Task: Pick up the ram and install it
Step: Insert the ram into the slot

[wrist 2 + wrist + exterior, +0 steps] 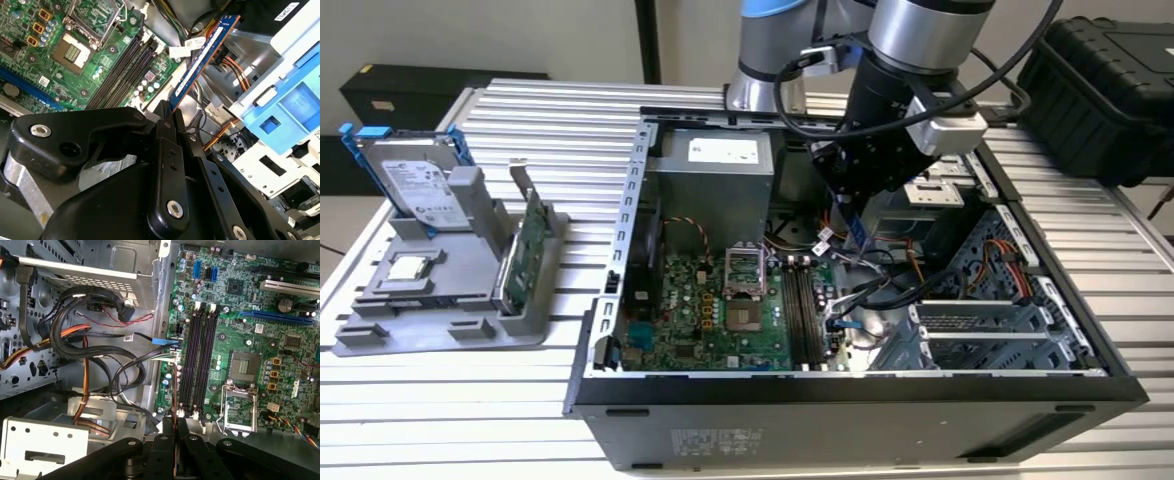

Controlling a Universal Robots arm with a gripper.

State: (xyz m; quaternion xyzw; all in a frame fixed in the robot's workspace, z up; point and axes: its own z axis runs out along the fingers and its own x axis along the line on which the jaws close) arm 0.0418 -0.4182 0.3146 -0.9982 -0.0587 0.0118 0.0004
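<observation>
The ram (202, 57) is a narrow blue stick with a white label, and my gripper (167, 114) is shut on one end of it. In the exterior view the gripper (861, 195) hangs inside the open computer case, with the ram (858, 228) pointing down from it above the cables, toward the exterior view's right of the motherboard. In the first wrist view the ram (175, 407) appears edge-on between the fingers (163, 440), beside the black memory slots (198, 355). Those slots (803, 310) hold no stick.
The case wall (630, 200) and drive cage (987, 320) hem in the motherboard (700, 310). Black, orange and blue cables (95, 340) lie beside the slots. A grey stand (440, 290) at the exterior view's left holds a hard drive (416, 185) and a green card (523, 255).
</observation>
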